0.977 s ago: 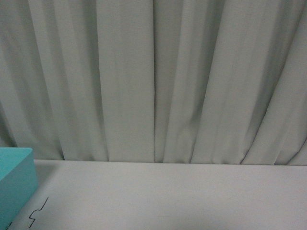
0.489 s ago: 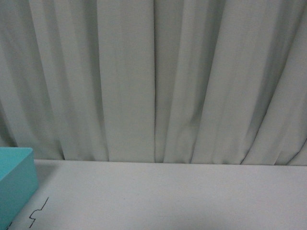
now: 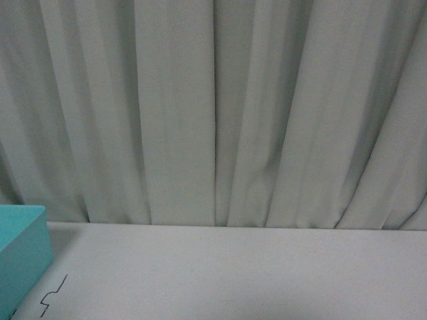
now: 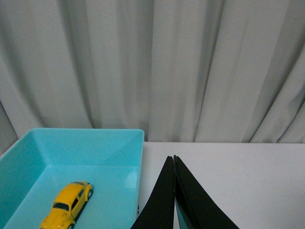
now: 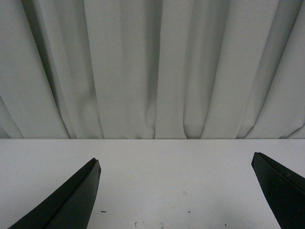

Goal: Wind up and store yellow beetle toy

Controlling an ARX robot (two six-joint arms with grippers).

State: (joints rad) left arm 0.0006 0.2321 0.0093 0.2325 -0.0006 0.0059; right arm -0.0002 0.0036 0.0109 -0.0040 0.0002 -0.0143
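The yellow beetle toy (image 4: 67, 211) lies on the floor of a turquoise bin (image 4: 86, 143) in the left wrist view, resting on its wheels. My left gripper (image 4: 173, 158) is shut and empty, its black fingers pressed together, just outside the bin's near wall and apart from the toy. My right gripper (image 5: 175, 164) is open wide and empty above the bare white table (image 5: 171, 181). In the front view only a corner of the turquoise bin (image 3: 20, 257) shows at the lower left; the toy and both grippers are out of that view.
A pale grey curtain (image 3: 213, 113) hangs along the far edge of the white table (image 3: 233, 273). A small black mark (image 3: 53, 297) is drawn on the table beside the bin. A few dark specks (image 5: 102, 211) dot the table under the right gripper.
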